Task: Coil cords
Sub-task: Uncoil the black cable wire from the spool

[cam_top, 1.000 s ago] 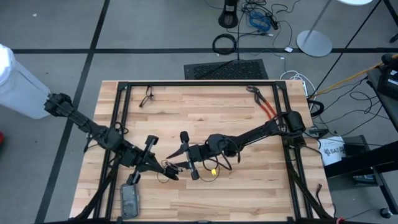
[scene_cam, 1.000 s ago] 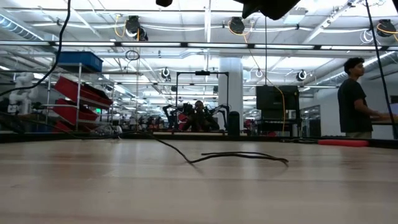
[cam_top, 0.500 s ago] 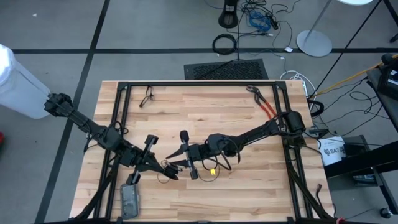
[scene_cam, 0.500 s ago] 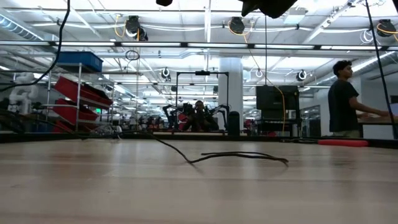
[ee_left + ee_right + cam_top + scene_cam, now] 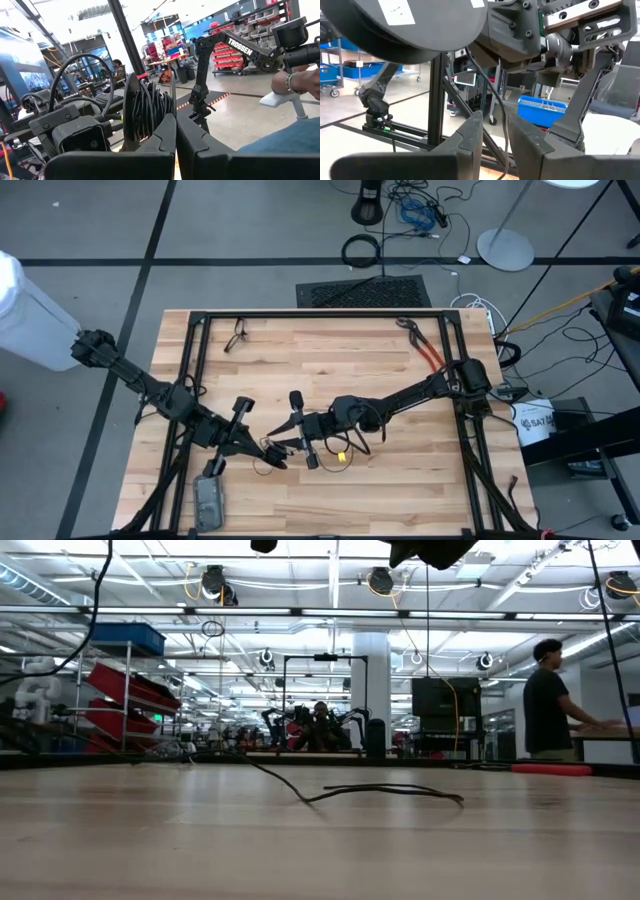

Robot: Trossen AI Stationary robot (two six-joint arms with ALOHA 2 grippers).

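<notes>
The thin black cord runs between my two grippers, high over the table's near middle. Several turns of it form a bundle (image 5: 150, 107) at my left gripper's fingers. One strand (image 5: 503, 131) leads from there to my right gripper. A slack loop (image 5: 262, 468) lies on the wood, and a small yellow piece (image 5: 342, 455) lies by my right arm. My left gripper (image 5: 278, 460) (image 5: 175, 142) is shut on the spool of cord. My right gripper (image 5: 276, 443) (image 5: 501, 137) faces it closely, with the cord between its fingers. My left gripper pinches the spool of wound cord between its two shut fingers, coming in about level from the table's left. The spool stands out beyond the fingertips, clear of the table. My right gripper has a single strand of the cord between its two fingers. It comes in about level from the table's right, with the strand clear of the wood. In its own wrist view only one strand shows between the fingers.
Red-handled pliers (image 5: 430, 350) lie at the far right. A small dark cord piece (image 5: 237, 335) lies at the far left and shows on the wood (image 5: 380, 790) in the low view. A grey flat device (image 5: 208, 502) lies near the front left. A black frame (image 5: 320, 314) borders the table.
</notes>
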